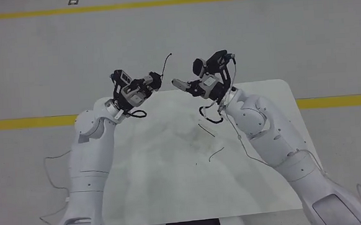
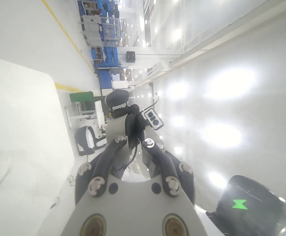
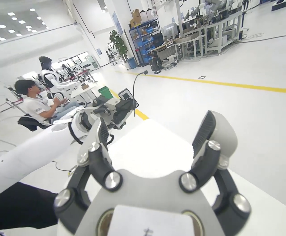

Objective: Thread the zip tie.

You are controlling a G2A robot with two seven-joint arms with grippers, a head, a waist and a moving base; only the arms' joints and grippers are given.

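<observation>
My left gripper [image 1: 149, 83] is raised over the table's far left corner, shut on a black zip tie [image 1: 166, 62]. The tie curves upward, its small head at the free top end. In the right wrist view the same zip tie [image 3: 134, 87] rises from the left gripper [image 3: 125, 107]. My right gripper [image 3: 154, 131] is open, its ribbed pads wide apart, a short way from the tie and facing it. From above, the right gripper [image 1: 187, 75] sits just right of the tie with nothing between its fingers. The left gripper's fingers [image 2: 136, 125] are pressed together.
Two loose black zip ties [image 1: 206, 130] [image 1: 217, 150] lie on the white table [image 1: 172, 187] near its middle. A black cable loop [image 1: 212, 118] hangs by the right wrist. Both grippers are held near the table's far edge [image 3: 169, 131], with floor beyond.
</observation>
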